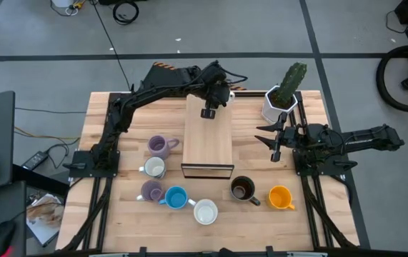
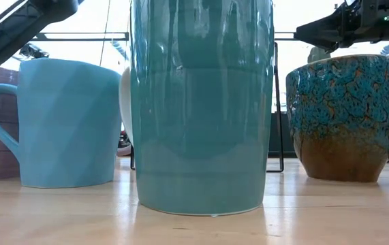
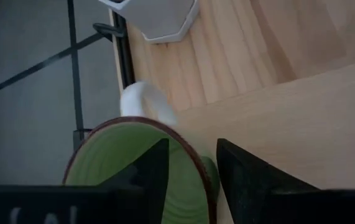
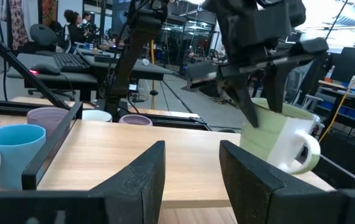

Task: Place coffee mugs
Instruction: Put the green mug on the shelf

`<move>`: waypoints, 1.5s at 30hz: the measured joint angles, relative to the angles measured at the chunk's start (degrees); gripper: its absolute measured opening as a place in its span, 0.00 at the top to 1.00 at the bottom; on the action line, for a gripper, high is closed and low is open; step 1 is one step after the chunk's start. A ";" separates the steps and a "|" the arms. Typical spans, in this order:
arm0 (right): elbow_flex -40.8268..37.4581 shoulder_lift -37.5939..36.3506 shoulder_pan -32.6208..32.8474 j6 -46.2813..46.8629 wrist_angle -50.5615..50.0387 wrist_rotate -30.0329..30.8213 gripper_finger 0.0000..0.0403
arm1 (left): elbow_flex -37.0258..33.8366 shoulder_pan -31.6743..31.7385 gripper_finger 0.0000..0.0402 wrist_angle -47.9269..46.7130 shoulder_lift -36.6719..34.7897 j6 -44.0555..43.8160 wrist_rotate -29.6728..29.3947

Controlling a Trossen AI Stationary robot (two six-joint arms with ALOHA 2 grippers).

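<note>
The green mug [image 4: 275, 142], pale green with a white lower wall and white handle, is over the far end of the wooden box [image 1: 208, 143], and my left gripper [image 1: 209, 111] is part open around its rim from above, hiding it in the high view. Seven more mugs stand on the table near the box's near end: lilac [image 1: 159, 145], white [image 1: 153, 168], lilac [image 1: 151, 191], blue [image 1: 176, 198], white [image 1: 205, 212], dark brown [image 1: 243, 189], orange [image 1: 280, 197]. My right gripper [image 1: 275, 147] waits open to the right of the box. My left gripper [image 3: 193, 177] is part open around the green mug's rim [image 3: 197, 163], one finger [image 3: 153, 167] inside the mug and one [image 3: 245, 180] outside. The fingers come from above, pointing down. The mug stays about upright, base [image 4: 270, 163] level with the box top; whether it rests there, I cannot tell.
The white hexagonal cactus pot [image 1: 279, 104] stands at the table's far right, close to the box's far end and to my right arm. In the low view several mugs [image 2: 201, 102] stand right before the camera. Bare box top [image 4: 121, 155] stretches toward the near end.
</note>
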 joint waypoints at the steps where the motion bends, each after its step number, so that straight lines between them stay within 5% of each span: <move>1: 0.00 0.01 -0.02 0.00 -0.01 0.00 0.61 | 0.02 0.00 0.65 0.72 0.51 0.18 0.02; 10: 0.00 0.00 0.00 -0.20 -0.27 -0.02 0.61 | -0.03 -0.20 0.65 2.58 3.17 5.94 -3.41; 45: 0.00 0.02 0.00 0.00 -0.33 -0.02 0.61 | -0.02 0.94 0.64 11.39 3.56 1.17 -9.74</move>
